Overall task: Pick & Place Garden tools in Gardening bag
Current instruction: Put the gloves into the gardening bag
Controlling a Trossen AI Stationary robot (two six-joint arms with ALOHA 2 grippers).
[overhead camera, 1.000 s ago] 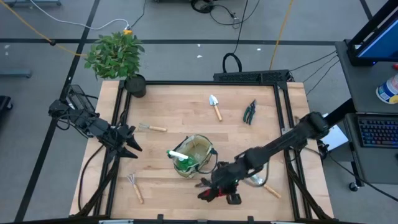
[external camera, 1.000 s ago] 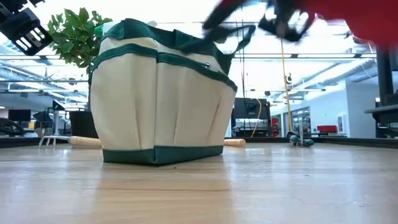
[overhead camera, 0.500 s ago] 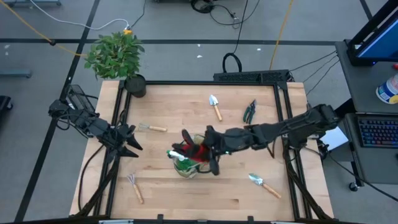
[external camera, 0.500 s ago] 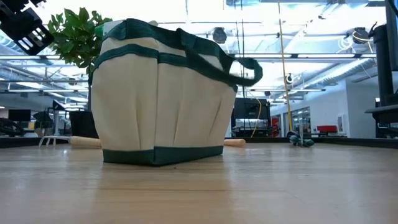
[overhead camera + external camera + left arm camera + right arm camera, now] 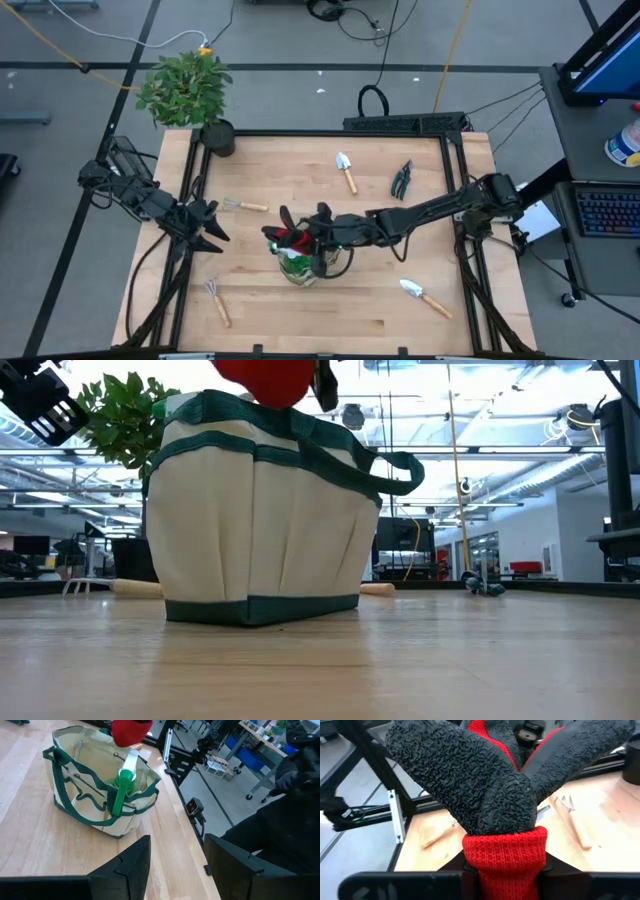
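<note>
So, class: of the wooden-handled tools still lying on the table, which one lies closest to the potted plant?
The small hand rake, just left of the bag. The two trowels and the fork lie farther from the plant.

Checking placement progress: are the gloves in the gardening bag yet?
Not yet. The right claw holds the gloves above the gardening bag rim.

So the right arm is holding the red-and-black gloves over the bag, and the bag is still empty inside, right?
Not quite. The right gripper does hold the gloves over the gardening bag, but the bag is not empty: the left wrist view shows the green spray bottle already standing inside it.
</note>
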